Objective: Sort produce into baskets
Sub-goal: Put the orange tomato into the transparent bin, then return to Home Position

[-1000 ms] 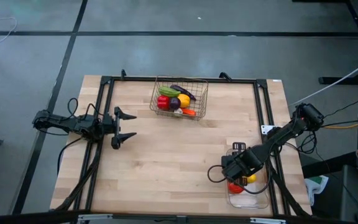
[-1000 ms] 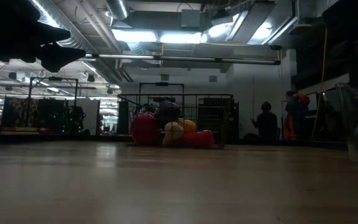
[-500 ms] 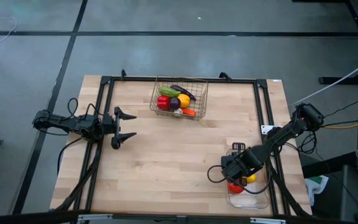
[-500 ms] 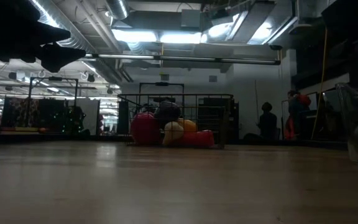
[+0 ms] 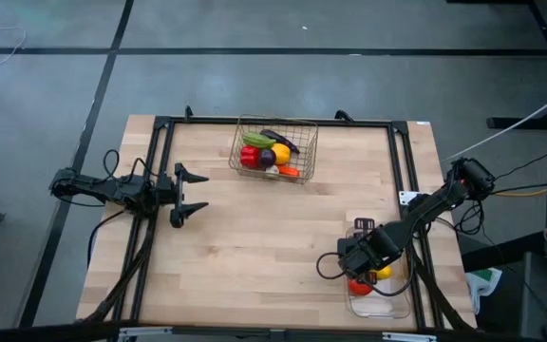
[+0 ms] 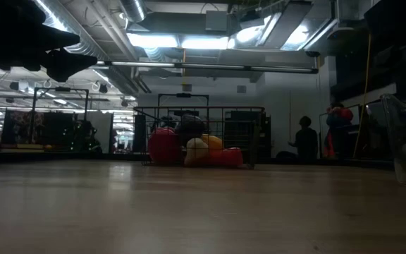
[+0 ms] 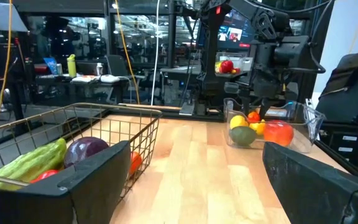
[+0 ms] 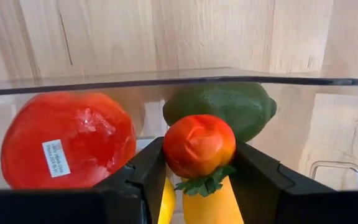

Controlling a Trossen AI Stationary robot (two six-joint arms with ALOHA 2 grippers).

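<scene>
A small red fruit (image 8: 199, 145) is pinched by the right gripper (image 8: 197, 180) over the clear tray (image 5: 380, 302), beside a red tomato (image 8: 67, 140). The left gripper (image 5: 186, 195) is held spread, left of the wire basket (image 5: 275, 148).

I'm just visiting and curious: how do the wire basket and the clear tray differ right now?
The wire basket has open metal mesh sides; the clear tray has see-through plastic walls. The basket stands at the table's far edge with no arm near it, while the right gripper is at the tray, its jaws shut on a small red-orange fruit. The basket holds a purple piece; the tray shows a big red one and a green one. Both hold toy produce.
</scene>
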